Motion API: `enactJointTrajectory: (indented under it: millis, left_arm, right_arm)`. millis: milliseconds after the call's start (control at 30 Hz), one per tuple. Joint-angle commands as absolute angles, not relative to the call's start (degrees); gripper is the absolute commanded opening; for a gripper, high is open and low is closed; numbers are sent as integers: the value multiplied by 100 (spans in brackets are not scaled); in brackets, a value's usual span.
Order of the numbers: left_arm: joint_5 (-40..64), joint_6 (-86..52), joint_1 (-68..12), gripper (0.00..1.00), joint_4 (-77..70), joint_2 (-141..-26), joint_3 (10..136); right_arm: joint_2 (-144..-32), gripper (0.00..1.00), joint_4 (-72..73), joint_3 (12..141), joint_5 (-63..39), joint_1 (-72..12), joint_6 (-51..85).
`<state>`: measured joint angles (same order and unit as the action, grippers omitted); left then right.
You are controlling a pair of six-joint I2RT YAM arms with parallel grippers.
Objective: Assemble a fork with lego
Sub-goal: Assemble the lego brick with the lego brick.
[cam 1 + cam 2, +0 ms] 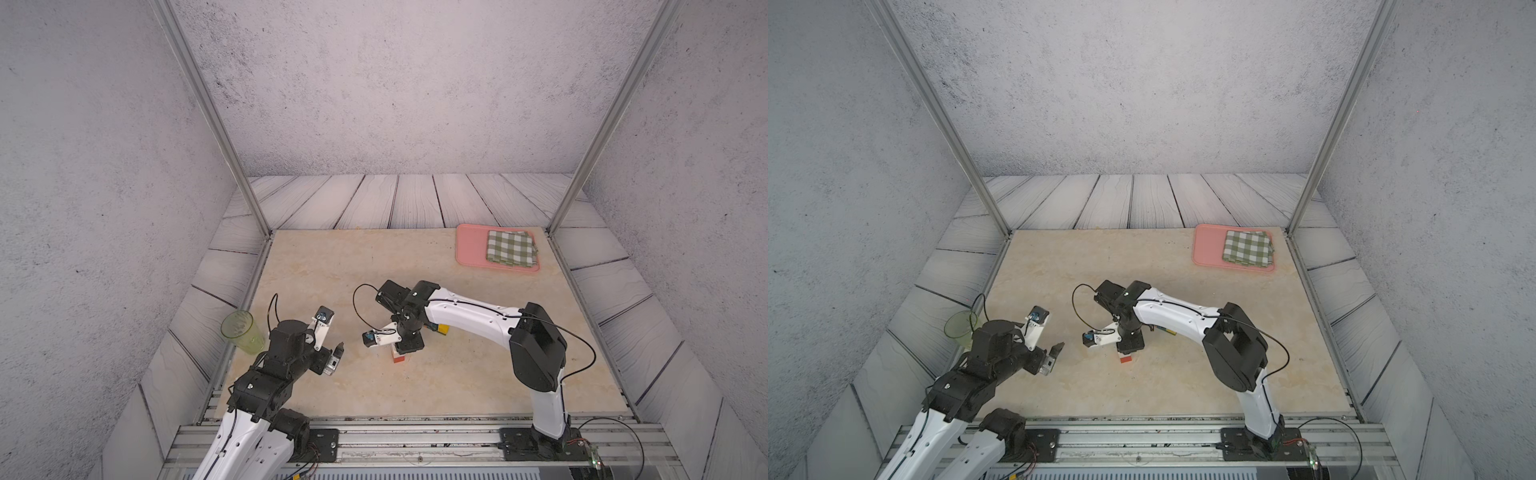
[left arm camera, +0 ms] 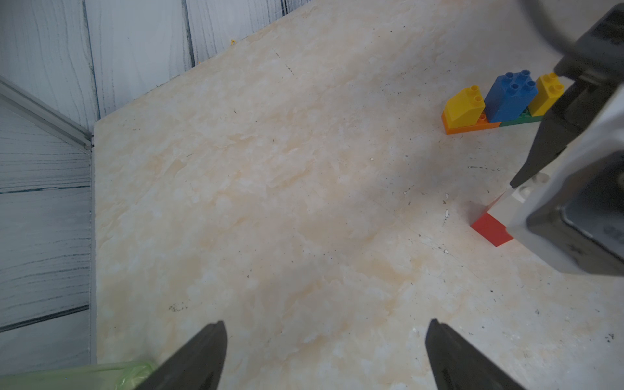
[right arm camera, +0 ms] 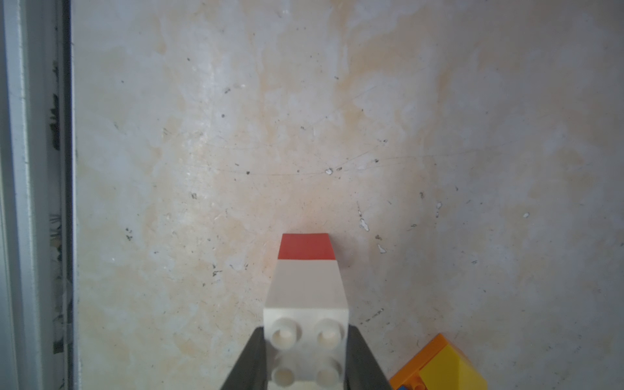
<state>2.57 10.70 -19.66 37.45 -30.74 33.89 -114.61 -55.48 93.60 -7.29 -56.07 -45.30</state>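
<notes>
Well, your right gripper point(image 3: 305, 351) is pinching the white brick point(image 3: 305, 290) on two opposite walls, just under its four studs. This brick sits on the red brick point(image 3: 306, 247), which seems to stand on the table point(image 1: 332, 266), a little nearer than its middle. Together they make the handle.

The head of the fork stands apart, just to the right and slightly farther, partly under the right arm. It is an orange plate point(image 2: 469, 126) and a green plate point(image 2: 520, 120) end to end. A blue brick point(image 2: 511, 94) seems to bridge their joint, and a yellow sloped brick point(image 2: 464, 106) sits at each end.

Your left gripper point(image 2: 326, 324) hangs spread wide and empty over the near left of the table, beside the green cup point(image 1: 241, 332).

I judge all the pieces to be light, stiff and not fragile. They are of hard glossy plastic, so the smooth walls can slip between the pads. Take them on flat parallel walls, never on the studs. Avoid the yellow slopes, because the jaws would slide off there. Only the friction of the studs joins red to white, so a sideways pull may separate them. The head is long and low and probably weak at the joint of the plates. Hold it at the blue brick, or across the short sides of the plates. The table is matt, marbled beige and a little scratched.
</notes>
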Motion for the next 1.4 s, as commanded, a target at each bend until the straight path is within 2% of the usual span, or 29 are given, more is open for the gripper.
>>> enactJointTrajectory:
  millis: [0,433,700,1100,1233,1367]
  left_arm:
    - [242,1082,-1907,98,3674,-3111,3337]
    - [1107,1187,-1907,98,3331,-3105,3314]
    - [1182,1197,-1907,98,3278,-3259,3357]
    - [1213,1206,-1907,98,3243,-3325,3367]
    - [1222,1204,-1907,98,3246,-3322,3366]
    - [1223,1204,-1907,98,3242,-3331,3366]
  right_arm:
    - [-12170,0,-5888,9034,-269,-5617,-4056]
    - [-12074,0,-6082,9570,230,-5047,-3855]
    - [-11910,9,-6022,9343,10,-4887,-3859]
    - [-11671,39,-5774,9482,-466,-4876,-3487]
    - [-11585,56,-5675,9466,-448,-4831,-3363]
    - [-11412,64,-5490,9409,-530,-4816,-3229]
